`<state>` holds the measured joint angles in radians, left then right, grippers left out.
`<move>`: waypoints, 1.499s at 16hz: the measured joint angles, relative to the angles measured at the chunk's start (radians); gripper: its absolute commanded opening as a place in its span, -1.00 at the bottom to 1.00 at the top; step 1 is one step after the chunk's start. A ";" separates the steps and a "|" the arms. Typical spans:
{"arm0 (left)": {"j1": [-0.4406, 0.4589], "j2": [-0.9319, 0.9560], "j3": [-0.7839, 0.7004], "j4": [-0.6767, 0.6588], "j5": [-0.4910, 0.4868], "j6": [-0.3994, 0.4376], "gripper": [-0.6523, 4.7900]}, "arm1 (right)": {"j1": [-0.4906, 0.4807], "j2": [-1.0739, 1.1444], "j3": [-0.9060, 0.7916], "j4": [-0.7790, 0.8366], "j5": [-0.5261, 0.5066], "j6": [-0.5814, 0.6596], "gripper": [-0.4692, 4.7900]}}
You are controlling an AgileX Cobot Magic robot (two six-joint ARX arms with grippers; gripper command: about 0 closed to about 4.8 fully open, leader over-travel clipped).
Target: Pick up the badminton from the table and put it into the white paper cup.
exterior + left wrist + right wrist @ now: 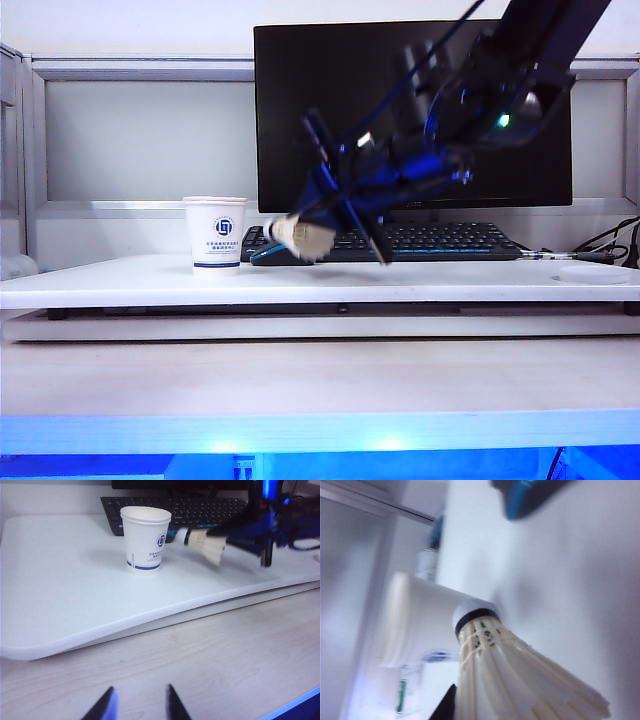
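Above table (120,275), right end effector (318,232) gripping badminton (300,236)

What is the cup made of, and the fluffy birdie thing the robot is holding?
The white paper cup looks like thin matte paper, judging by its rolled rim and printed blue logo. The badminton, held in the shut right gripper, seems to have real cream feathers, visibly overlapping; its rounded tip may be cork under a smooth white covering.

Wide flat white bench (120,282). Small white paper cup (215,232) with blue logo stands upright on it, beside the right pincer (322,232); black keyboard (440,240) behind that pincer.
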<state>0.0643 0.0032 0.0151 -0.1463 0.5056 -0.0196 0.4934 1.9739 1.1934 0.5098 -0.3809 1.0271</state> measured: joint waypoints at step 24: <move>0.000 0.000 0.000 0.000 0.000 0.000 -0.27 | 0.047 -0.138 0.330 -0.474 0.054 -0.401 -0.86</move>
<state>0.0643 0.0032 0.0151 -0.1459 0.5056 -0.0193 0.5407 1.8355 1.5238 0.0357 -0.3271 0.6258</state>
